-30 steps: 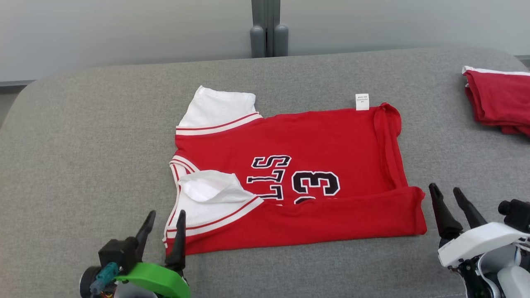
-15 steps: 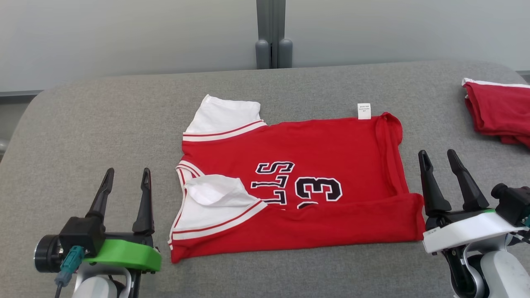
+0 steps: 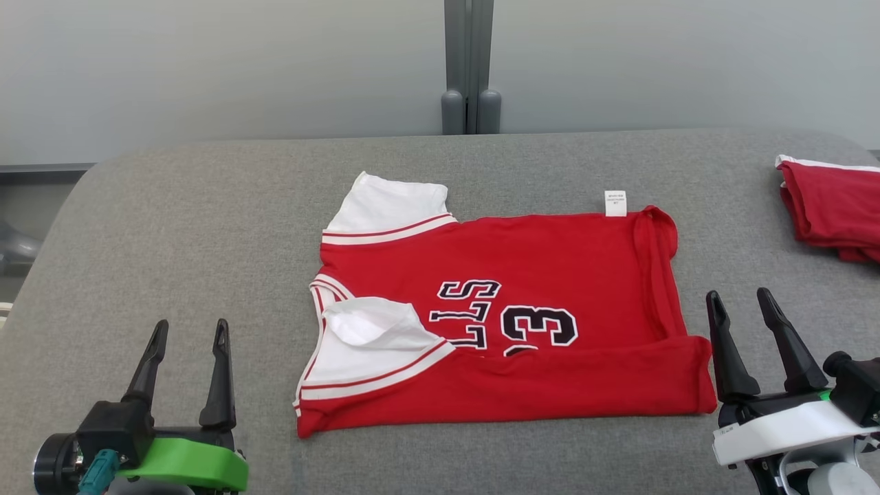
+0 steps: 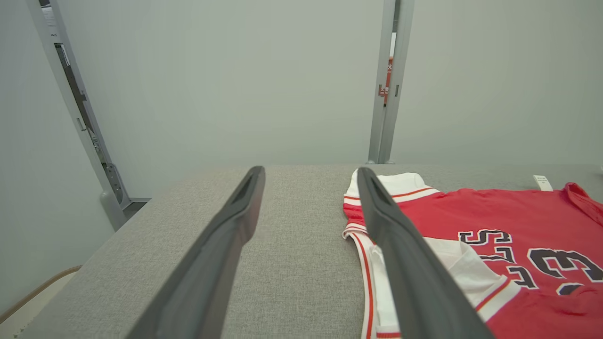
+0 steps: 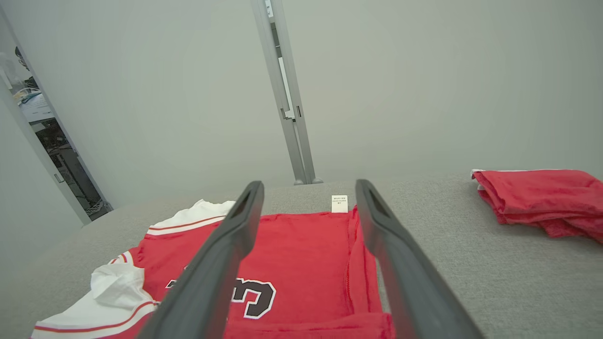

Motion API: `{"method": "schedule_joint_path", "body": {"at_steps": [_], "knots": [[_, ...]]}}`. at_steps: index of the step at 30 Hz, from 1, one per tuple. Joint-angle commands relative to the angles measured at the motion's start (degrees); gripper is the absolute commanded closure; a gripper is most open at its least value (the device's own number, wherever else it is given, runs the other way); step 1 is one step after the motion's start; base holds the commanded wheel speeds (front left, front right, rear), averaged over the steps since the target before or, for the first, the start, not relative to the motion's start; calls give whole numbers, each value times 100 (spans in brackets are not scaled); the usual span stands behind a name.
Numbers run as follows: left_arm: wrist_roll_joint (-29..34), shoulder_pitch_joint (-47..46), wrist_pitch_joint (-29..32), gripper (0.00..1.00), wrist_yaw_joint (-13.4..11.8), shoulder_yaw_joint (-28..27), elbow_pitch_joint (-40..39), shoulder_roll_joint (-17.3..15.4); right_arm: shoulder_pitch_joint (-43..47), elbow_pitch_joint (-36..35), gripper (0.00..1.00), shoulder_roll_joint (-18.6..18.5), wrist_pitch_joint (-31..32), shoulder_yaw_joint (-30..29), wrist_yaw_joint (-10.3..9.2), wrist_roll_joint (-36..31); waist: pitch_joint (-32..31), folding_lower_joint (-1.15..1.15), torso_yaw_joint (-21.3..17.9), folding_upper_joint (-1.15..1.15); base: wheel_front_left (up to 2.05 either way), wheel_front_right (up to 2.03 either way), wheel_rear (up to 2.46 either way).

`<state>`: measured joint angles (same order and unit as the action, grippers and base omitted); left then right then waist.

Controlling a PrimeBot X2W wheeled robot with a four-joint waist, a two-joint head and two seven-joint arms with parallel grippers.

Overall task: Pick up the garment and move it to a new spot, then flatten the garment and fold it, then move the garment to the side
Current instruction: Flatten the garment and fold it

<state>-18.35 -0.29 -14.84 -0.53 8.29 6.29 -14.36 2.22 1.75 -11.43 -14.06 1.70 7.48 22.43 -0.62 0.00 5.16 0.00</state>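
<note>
Both jaws wide, empty. Red jersey (image 3: 536, 261) lies centre of surface (image 3: 192, 220), long axis 9-to-3, near edge already folded over. Left gripper (image 3: 191, 326) off its 8 o'clock corner. Right gripper (image 3: 739, 297) just beside 4 o'clock corner, nearer. I'd lead with right.

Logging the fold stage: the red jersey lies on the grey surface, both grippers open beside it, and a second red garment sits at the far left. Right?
No: the head view shows the second red garment at the far right. The red jersey lies on the grey surface, left gripper and right gripper open beside it.
</note>
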Motion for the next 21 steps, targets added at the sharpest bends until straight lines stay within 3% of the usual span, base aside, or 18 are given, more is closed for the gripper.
{"method": "schedule_joint_path", "body": {"at_steps": [1,21], "knots": [[-45,99,26,0,-1,-1,16,-19,81,-44,0,22,-13,-32,-1,-54,-29,0,18,0,0,0,0],[-139,-270,129,0,77,146,231,-85,-121,-9,0,44,243,-127,-1,-332,46,0,-104,0,0,0,0]]}}
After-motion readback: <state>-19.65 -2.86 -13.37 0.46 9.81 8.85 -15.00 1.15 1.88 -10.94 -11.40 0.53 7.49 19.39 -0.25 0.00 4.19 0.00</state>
